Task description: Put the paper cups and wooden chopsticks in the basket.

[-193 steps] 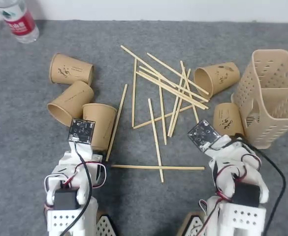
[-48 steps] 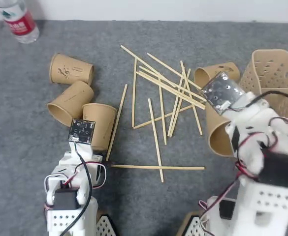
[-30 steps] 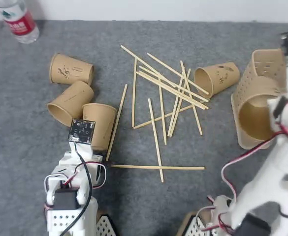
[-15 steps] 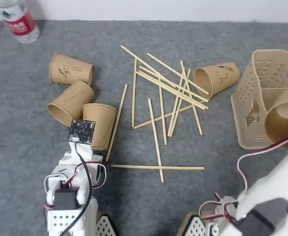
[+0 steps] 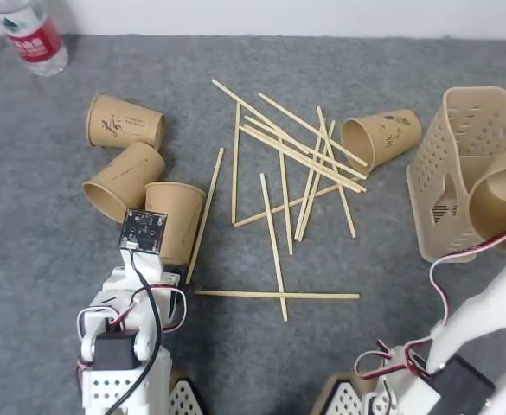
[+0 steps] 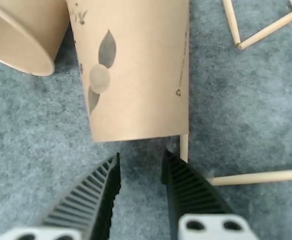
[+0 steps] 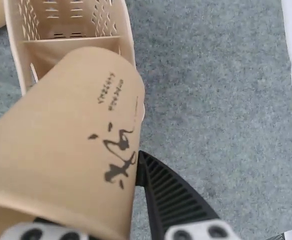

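Right wrist view: our right gripper (image 7: 131, 170) clasps a paper cup (image 7: 71, 130) at the basket (image 7: 126, 30). We judge it light, thin-walled and easily crushed, so hold the wall gently. Our left gripper (image 6: 140, 165) gapes empty.

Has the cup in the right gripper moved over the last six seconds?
Yes. The cup went from the carpet beside the basket to over its near end.

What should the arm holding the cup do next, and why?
Probably let go of the paper cup, so it drops into the basket. The right fingers hold the cup tilted just over the basket's near compartment, so it looks lined up but not yet inside. Letting go from here should leave it in the basket.
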